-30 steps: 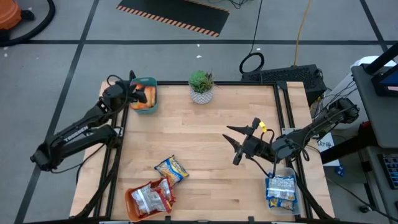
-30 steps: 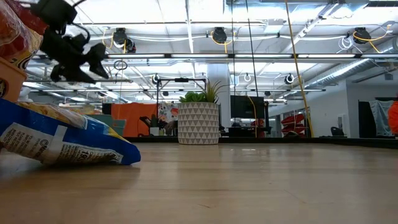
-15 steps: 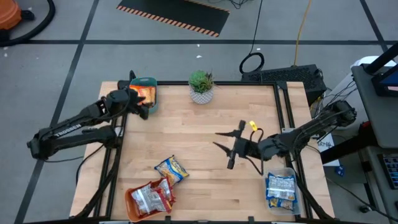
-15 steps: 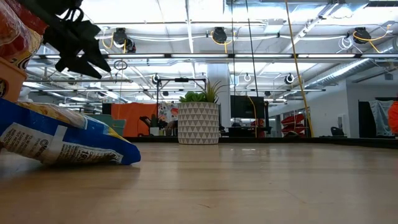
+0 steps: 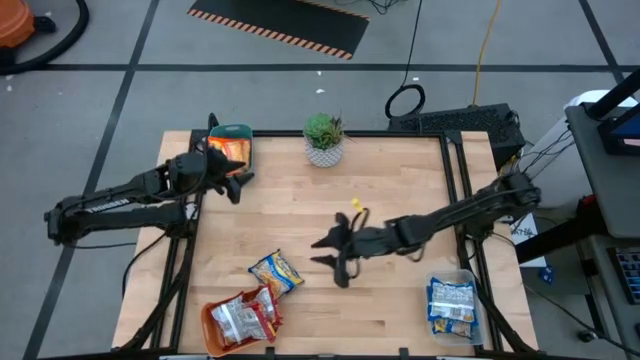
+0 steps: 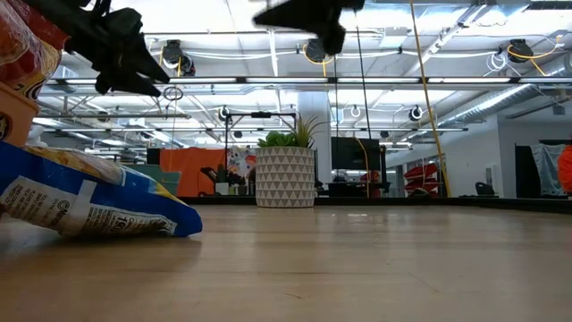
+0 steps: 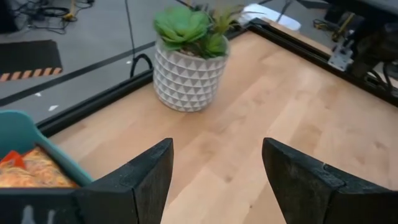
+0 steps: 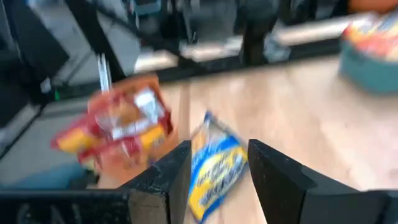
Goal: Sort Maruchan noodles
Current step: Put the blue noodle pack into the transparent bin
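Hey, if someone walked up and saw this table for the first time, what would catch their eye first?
Probably the right gripper, stretched to mid-table with open fingers, beside the lone blue-and-yellow noodle packet on the bare wood. Next, the orange bin heaped with red packets at the near left corner. The left gripper hangs open by the teal bin, near the potted plant.

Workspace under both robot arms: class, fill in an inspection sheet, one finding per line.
Surface: wooden table, no spills seen.
Job's things: one blue-and-yellow packet loose; others fill the orange bin, teal bin and clear bin.
Clutter: potted plant.
Grippers: right gripper open, empty, near the loose packet; left gripper open, empty, by the teal bin.
Cables: yellow cable on floor.
Surroundings: striped mat.
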Action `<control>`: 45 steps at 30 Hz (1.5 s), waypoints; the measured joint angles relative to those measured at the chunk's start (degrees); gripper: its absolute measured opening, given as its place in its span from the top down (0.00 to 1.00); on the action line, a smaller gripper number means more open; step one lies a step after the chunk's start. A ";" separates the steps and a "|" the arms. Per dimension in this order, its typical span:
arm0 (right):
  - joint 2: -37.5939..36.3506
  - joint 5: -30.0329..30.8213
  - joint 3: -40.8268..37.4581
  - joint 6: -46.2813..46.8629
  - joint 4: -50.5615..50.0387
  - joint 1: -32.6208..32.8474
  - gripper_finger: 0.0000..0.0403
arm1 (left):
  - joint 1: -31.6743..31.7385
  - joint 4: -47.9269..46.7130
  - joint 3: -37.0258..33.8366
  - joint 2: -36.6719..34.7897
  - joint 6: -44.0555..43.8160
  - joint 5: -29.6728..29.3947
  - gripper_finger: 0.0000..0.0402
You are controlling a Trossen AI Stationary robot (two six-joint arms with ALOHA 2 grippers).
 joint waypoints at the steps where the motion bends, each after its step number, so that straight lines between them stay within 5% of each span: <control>1: 1.64 -0.59 0.88 0.57 -1.14 -0.23 0.62 | -0.41 -0.01 0.00 0.00 0.02 0.06 0.38; 8: 10.61 -12.95 5.08 3.82 -7.11 -2.60 0.58 | -2.08 -0.18 0.00 0.00 2.09 0.19 0.38; 12: 13.88 -14.07 5.49 4.14 -6.77 -2.71 0.50 | -2.07 -0.04 0.00 0.00 3.36 0.18 0.38; 21: 21.36 -14.01 5.82 5.40 2.37 -2.65 0.33 | -2.08 0.21 0.00 0.00 3.78 2.97 0.38; 28: 23.45 -13.22 6.45 4.68 -2.28 -1.06 0.33 | -2.07 0.25 0.00 0.00 4.59 3.05 0.38; 32: 25.72 -7.48 6.47 2.37 -0.90 2.70 0.33 | -2.06 1.14 0.00 0.00 5.71 3.06 0.38; 45: 35.99 -1.92 6.69 2.15 18.12 4.26 0.33 | -3.17 4.30 0.00 -0.02 3.50 3.18 0.38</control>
